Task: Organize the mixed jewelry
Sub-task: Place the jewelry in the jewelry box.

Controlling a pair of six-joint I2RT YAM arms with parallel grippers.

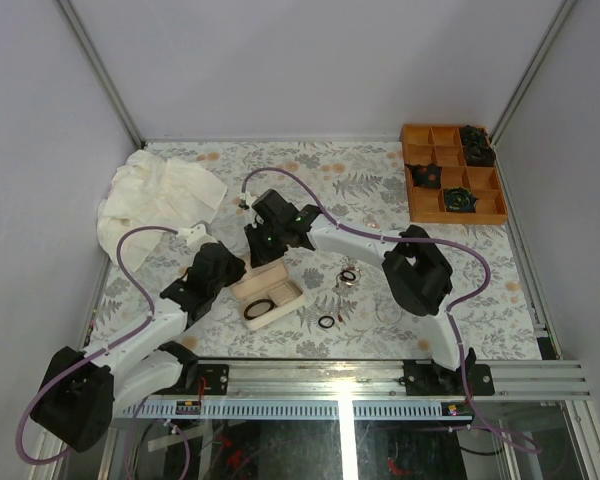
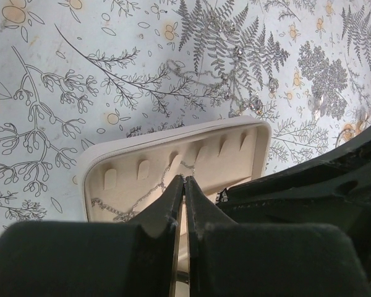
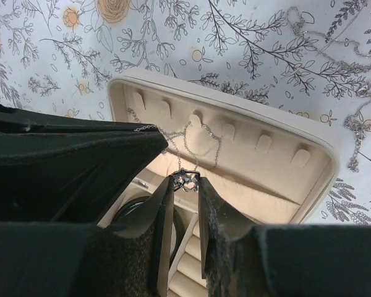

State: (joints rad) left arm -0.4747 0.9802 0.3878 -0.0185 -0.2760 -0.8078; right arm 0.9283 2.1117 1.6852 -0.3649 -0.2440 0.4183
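A: Mixed jewelry (image 1: pixel 349 275), where does it lie?

B: Partly on the floral table (image 1: pixel 380 190), partly in the box. First the big things: the left arm (image 1: pixel 150 335) and the right arm (image 1: pixel 415 270) both reach in toward the middle. A crumpled white cloth (image 1: pixel 155 195) is at the far left corner. An orange tray (image 1: pixel 421 136) is at the far right, with dark rosettes (image 1: pixel 458 200) in some compartments.

A: And the box?

B: The beige jewelry box (image 1: pixel 252 283) lies open between the two arms, with its lid (image 3: pixel 266 130) laid back and a row of small hooks inside it.

A: Grippers?

B: The left gripper (image 2: pixel 183 185) hovers over the lid with its fingers pressed together and a bit of fine silver chain between them. The right gripper (image 3: pixel 187 185) is clamped on a small pendant (image 3: pixel 185 180) at its fingertips, just above the box's base.

A: Loose pieces?

B: A small cluster of rings and silvery bits sits on the table just right of the box. One black ring (image 1: pixel 326 321) lies alone nearer the front edge. A dark bangle (image 1: pixel 261 308) rests in the box's base. A tangled silver chain (image 2: pixel 235 74) lies on the table beyond the lid.

A: And inside the lid?

B: A fine necklace chain (image 2: pixel 114 209) drapes across it and loops over a hook. It runs down to the pendant.
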